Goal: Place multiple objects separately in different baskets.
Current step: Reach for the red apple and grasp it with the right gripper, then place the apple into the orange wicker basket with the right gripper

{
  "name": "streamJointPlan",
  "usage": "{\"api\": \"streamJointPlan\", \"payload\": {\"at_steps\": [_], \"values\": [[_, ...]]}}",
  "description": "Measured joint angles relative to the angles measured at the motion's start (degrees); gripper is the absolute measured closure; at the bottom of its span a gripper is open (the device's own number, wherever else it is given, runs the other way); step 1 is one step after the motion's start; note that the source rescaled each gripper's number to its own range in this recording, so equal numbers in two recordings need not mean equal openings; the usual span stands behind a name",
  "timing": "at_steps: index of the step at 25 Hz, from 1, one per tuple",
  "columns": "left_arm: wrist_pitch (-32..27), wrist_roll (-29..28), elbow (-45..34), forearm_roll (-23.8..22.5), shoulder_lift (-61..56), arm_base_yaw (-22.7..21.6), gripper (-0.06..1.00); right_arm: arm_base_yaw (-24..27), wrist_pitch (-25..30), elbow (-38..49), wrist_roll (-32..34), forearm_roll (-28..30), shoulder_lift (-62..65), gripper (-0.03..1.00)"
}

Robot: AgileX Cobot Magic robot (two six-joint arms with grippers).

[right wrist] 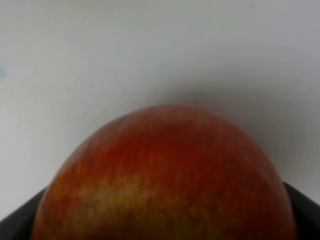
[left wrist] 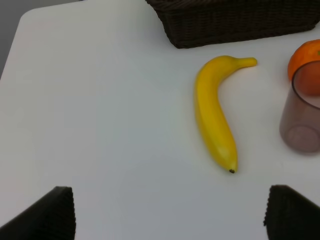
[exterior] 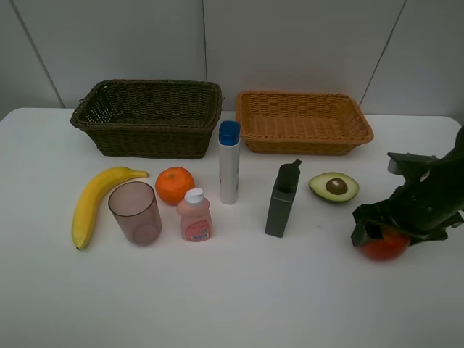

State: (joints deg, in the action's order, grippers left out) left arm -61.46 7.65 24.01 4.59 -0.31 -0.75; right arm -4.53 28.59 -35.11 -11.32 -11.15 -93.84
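Observation:
Near the table's right edge my right gripper (exterior: 391, 230) is shut on the red apple (exterior: 386, 246), which fills the right wrist view (right wrist: 165, 175) with a dark finger (right wrist: 15, 225) at its side. My left gripper (left wrist: 170, 220) is open and holds nothing, hovering short of the banana (left wrist: 212, 115). The banana (exterior: 90, 206), pinkish cup (exterior: 135, 212), orange (exterior: 174, 185), small pink bottle (exterior: 194, 216), blue-capped tube (exterior: 229, 167), dark green bottle (exterior: 281, 199) and avocado half (exterior: 334, 187) lie in a row across the table. Both baskets hold nothing.
The dark basket (exterior: 148, 138) stands at the back left and the orange-tan basket (exterior: 304, 141) at the back right, both against the wall. The tube and the green bottle stand upright between the apple and the dark basket. The left arm is outside the high view.

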Motion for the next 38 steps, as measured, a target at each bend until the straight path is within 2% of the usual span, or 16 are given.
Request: {"api": "streamJointPlan", "payload": {"at_steps": [5, 13, 17, 23, 30, 38], "values": [[0.00, 0.00, 0.00, 0.00, 0.00, 0.00, -0.06, 0.00, 7.63, -4.68, 0.00, 0.00, 0.00, 0.26], [0.00, 0.00, 0.00, 0.00, 0.00, 0.00, -0.06, 0.00, 23.60, -17.06, 0.08, 2.73, -0.04, 0.26], [0.00, 0.00, 0.00, 0.00, 0.00, 0.00, -0.06, 0.00, 28.07, -23.98, 0.08, 4.23, -0.06, 0.26], [0.00, 0.00, 0.00, 0.00, 0.00, 0.00, -0.06, 0.00, 30.20, -34.63, -0.50, 6.08, -1.25, 0.26], [0.00, 0.00, 0.00, 0.00, 0.00, 0.00, -0.06, 0.00, 30.69, -49.87, -4.58, 5.83, -9.98, 0.26], [0.00, 0.00, 0.00, 0.00, 0.00, 0.00, -0.06, 0.00, 27.00, -66.68, -5.93, 4.58, -22.82, 0.26]]}}
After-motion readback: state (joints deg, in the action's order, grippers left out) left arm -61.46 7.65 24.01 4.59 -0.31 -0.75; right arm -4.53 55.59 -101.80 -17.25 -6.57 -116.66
